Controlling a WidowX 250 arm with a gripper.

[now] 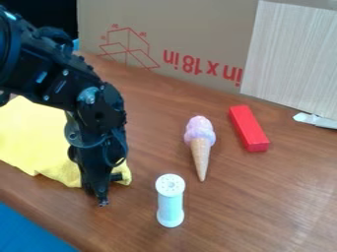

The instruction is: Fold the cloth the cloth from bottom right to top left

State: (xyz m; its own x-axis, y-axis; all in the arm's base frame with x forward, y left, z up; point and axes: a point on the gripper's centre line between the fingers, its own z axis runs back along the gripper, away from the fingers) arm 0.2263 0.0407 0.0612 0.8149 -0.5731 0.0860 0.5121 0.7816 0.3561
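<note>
Cloth: The yellow cloth (pixel 29 133) is lying toward nine o'clock on the wooden table (pixel 227 219), partly behind my arm (pixel 59 74).
Cloth corner: My gripper (pixel 104 192) is hanging at this four-o'clock corner (pixel 125 173).
Jaws: I cannot tell whether they are grasping cloth or resting released.
Fold: No completed fold is showing; I am judging the work to be at its beginning.
Remainder: Lifting the corner, carrying it toward ten o'clock and laying it flat are awaiting me.
Cylinder: This pale piece (pixel 170 202) is standing clear, toward six o'clock.
</note>
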